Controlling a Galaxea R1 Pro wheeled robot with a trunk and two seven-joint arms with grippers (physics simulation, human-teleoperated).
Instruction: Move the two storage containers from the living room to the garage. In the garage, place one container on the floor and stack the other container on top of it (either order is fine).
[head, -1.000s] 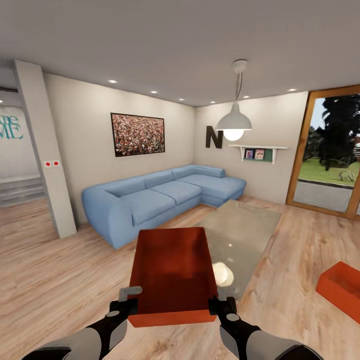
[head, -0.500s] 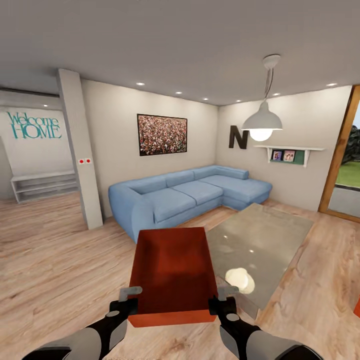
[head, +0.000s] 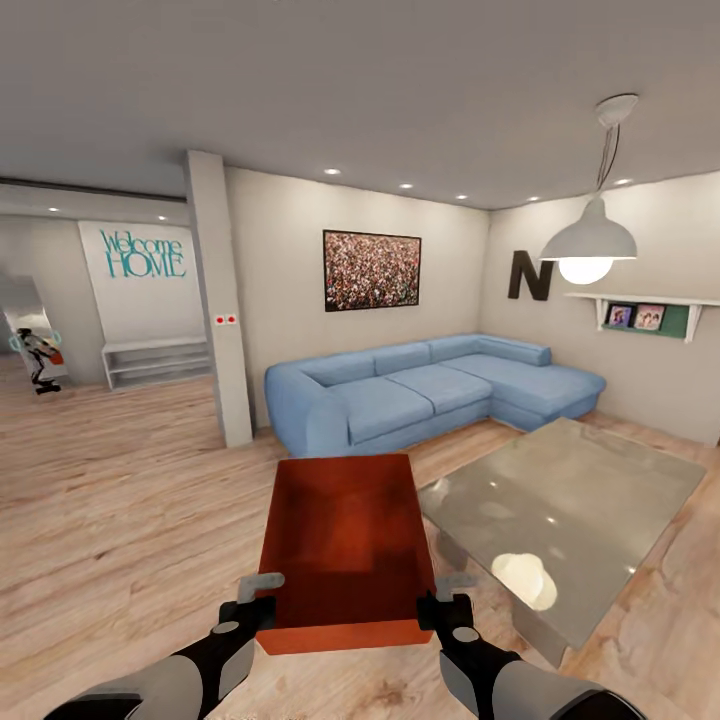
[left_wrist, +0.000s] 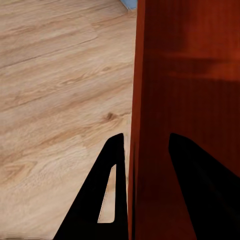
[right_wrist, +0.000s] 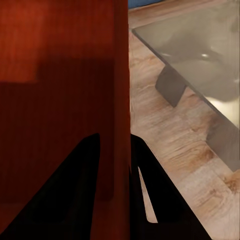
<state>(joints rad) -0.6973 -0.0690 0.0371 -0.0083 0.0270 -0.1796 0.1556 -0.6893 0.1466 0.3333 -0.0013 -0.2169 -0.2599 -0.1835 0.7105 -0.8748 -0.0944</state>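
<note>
Both hands (head: 258, 590) (head: 440, 590) clamped on storage container (head: 345, 535), glass table (head: 570, 500) just beside.

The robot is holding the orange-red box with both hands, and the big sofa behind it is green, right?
Not quite: the big corner sofa is light blue, not green, as the head view shows. The rest is right: the left hand and right hand each grip a side wall of the orange-red open-topped rectangular box.
</note>
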